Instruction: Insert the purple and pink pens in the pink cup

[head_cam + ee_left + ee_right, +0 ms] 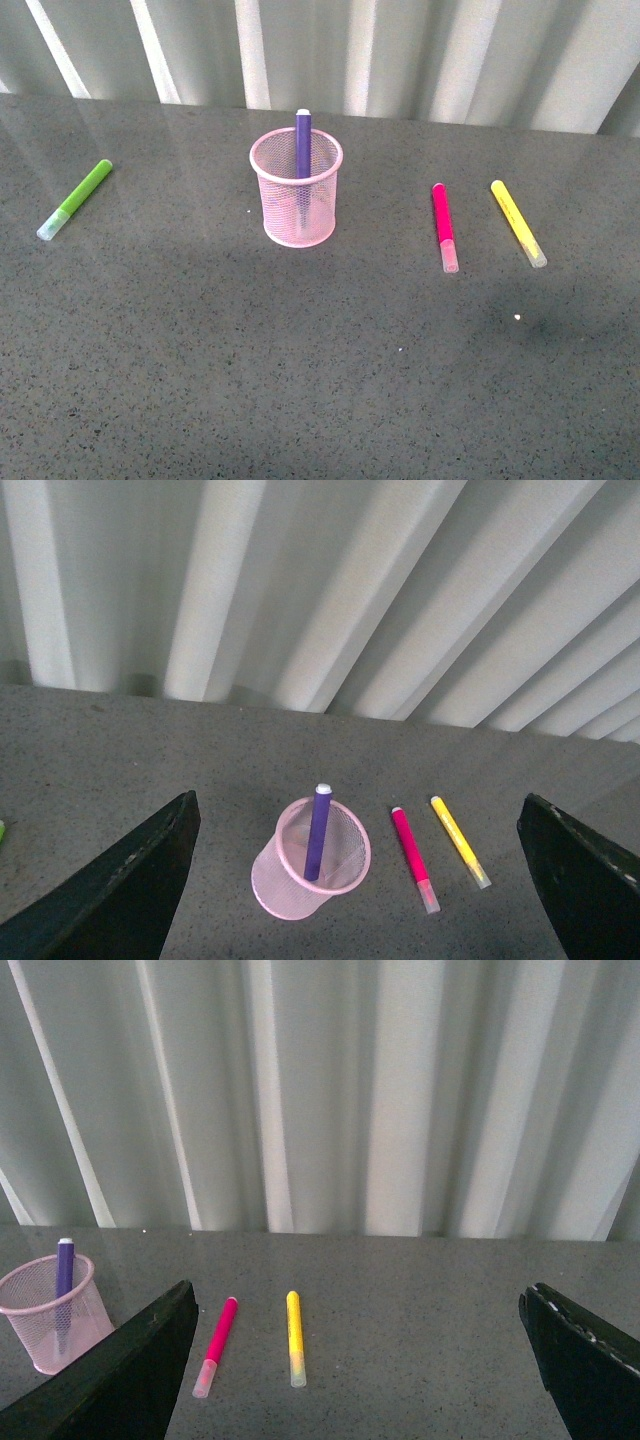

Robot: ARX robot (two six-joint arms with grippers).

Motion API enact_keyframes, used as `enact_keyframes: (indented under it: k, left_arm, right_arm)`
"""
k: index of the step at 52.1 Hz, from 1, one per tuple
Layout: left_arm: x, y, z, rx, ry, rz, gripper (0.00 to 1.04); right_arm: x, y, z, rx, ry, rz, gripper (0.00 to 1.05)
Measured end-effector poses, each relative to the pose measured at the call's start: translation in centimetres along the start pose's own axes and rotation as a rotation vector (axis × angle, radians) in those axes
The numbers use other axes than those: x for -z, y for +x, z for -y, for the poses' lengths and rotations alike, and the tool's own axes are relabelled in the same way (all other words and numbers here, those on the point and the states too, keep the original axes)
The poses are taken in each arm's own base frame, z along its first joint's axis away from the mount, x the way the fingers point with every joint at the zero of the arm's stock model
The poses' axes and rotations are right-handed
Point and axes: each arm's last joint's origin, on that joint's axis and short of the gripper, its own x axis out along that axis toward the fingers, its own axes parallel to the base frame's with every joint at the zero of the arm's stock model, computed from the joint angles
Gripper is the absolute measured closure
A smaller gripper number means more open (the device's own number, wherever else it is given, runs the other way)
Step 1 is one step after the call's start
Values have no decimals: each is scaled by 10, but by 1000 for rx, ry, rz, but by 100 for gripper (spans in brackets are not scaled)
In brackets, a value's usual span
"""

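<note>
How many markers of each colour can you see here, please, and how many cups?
Purple marker: 1, standing in the cup
Pink marker: 1
Yellow marker: 1
Green marker: 1
Pink cup: 1
Total: 5

I see the tabletop [300,380] as dark speckled stone, smooth, with a soft sheen. The pink cup [280,215] is fine wire mesh. The purple pen [303,140] and pink pen [441,212] look smooth plastic.
</note>
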Motion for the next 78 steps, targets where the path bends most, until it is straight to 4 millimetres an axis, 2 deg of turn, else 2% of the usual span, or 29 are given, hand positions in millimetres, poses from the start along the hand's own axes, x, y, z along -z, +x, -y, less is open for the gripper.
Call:
enact_keyframes:
  k: [4,12,19,26,44,56,78]
  left_arm:
    - [4,-23,-12,-44,-12,17,7]
    - [21,-51,-42,-144,-105,31,7]
    - [37,-67,-49,-346,125,225,27]
    - [52,-80,-38,-359,242,258,48]
    - [84,-101,-21,-365,281,248,102]
    - [101,-110,-6,-361,291,244,101]
    - [116,-127,-3,-360,294,261,101]
  right_arm:
    - [0,0,0,0,0,0,7]
    - [0,0,0,0,0,0,7]
    - [0,0,0,0,0,0,7]
    - [0,0,0,0,0,0,7]
    - [0,0,0,0,0,0,7]
    - [0,0,0,0,0,0,7]
    - [0,0,0,0,0,0,7]
